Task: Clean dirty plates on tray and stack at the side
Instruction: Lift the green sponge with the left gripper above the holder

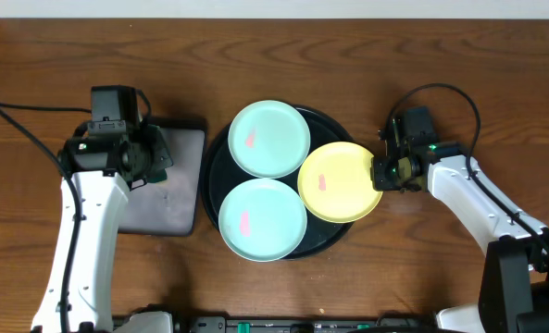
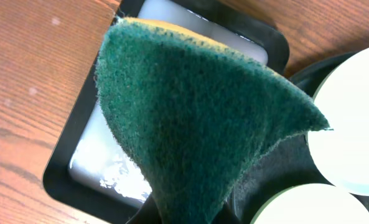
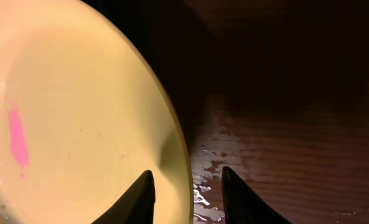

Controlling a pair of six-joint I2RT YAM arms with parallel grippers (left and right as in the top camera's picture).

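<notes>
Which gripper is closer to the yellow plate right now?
Right. The right gripper sits at the rim of the yellow plate, jaws open either side of its edge. The left gripper hangs over the rectangular tray, well away, holding a green scouring pad.

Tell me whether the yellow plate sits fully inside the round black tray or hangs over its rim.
Hanging over. Overhead, the yellow plate juts past the right rim of the tray, above the table.
</notes>
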